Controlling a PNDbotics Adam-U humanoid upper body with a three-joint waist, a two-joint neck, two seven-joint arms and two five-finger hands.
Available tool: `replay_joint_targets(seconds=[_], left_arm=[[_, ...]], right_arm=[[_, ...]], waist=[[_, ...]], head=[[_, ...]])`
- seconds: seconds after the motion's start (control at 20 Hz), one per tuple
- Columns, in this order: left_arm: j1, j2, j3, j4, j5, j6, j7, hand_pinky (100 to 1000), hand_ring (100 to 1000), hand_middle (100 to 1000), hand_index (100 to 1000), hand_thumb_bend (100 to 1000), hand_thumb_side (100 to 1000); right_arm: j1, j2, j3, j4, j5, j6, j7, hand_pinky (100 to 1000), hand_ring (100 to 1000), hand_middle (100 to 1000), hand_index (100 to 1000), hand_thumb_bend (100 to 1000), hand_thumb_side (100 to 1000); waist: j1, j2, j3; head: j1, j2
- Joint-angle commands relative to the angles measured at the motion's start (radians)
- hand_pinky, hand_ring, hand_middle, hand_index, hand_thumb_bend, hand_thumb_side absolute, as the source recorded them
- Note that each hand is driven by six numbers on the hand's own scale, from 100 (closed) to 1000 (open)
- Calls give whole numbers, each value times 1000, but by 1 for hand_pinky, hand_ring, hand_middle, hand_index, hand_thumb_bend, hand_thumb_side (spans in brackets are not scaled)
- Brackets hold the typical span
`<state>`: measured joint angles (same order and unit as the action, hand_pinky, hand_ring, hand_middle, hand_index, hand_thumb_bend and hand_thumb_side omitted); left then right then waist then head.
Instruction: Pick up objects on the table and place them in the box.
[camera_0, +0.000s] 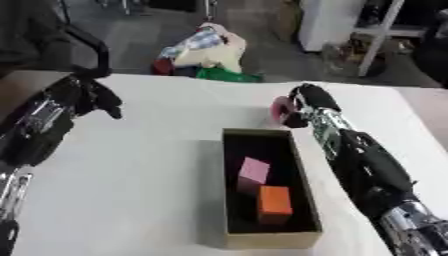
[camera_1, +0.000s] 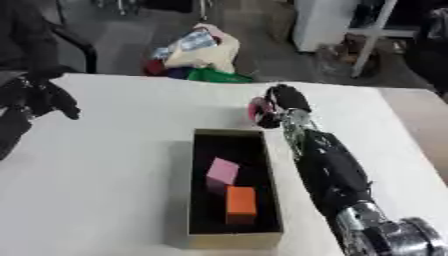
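Cardboard box sits nearest on the white surface, long and narrow with a dark inside, its short near wall toward the camera. Two blocks lie inside it: an orange block toward the near end and a pink block just behind it, the two touching or nearly so — which of these, the views do not settle.

Along the box's right side runs the robot's right arm, black with a silver joint low in the corner, reaching away from the camera. Its right hand is just beyond the box's far right corner, fingers curled round a pink object that shows at the hand's left side. Only a rounded pink edge of that object is visible; its shape cannot be made out. Whether it is lifted clear of the surface or touching it cannot be told.

Well apart, at the left edge, the robot's left hand hangs over the surface's far left part. It is dark and blurred — whether its fingers are straight or curled cannot be told, and nothing shows in it.

Beyond the far edge of the surface, on the floor, lies a heap of bags in white, red and green.
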<state>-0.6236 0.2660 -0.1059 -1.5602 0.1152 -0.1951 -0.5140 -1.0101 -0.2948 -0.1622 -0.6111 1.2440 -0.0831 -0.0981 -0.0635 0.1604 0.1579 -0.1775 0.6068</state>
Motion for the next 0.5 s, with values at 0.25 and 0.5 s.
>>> replay_joint_targets(seconds=[0.25, 0.5], left_arm=[[6, 29, 22, -7, -5, 5, 14, 733, 598, 609, 928, 149, 965], [10, 31, 27, -6, -7, 6, 21, 734, 599, 610, 927, 148, 964]], right_arm=[[21, -101, 115, -220, -125, -221, 35, 740, 620, 376, 544, 100, 210], [90, -162, 217, -382, -278, -342, 125, 747, 626, 385, 551, 100, 250]], waist=[[4, -29, -26], [7, -30, -40]], head=[[24, 17], [36, 20]])
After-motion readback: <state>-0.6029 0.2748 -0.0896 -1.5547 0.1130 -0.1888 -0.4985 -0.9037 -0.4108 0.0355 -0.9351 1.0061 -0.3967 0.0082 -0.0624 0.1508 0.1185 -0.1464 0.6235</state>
